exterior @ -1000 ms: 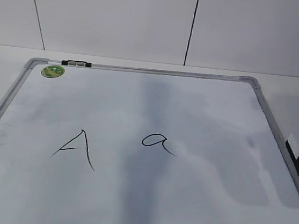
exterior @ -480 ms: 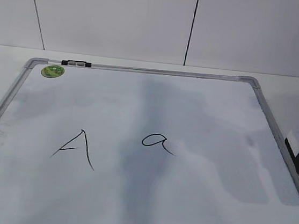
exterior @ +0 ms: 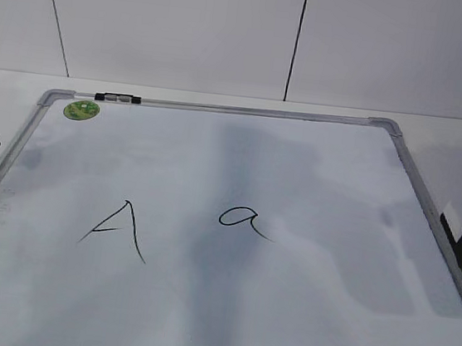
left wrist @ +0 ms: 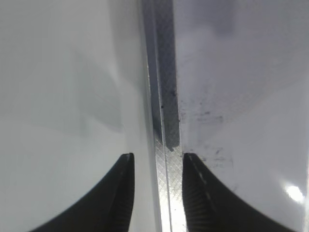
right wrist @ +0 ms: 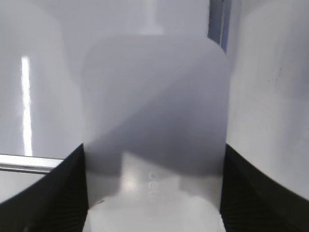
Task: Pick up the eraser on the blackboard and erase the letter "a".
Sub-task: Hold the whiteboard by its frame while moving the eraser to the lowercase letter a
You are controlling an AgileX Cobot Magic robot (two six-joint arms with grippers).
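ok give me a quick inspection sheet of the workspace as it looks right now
surface: white table, blackboard flat on it
job's things: letter "a" unerased; eraser between the right gripper fingers at the board's right edge
clutter: capital "A"; marker on the top frame; green sticker
grippers: left gripper open, empty, astride the left frame; right shut on eraser
cables: nothing seen
surroundings: white panelled wall

Exterior slanting down on blackboard [exterior: 199,303], wrist views close, left apparently above its frame edge
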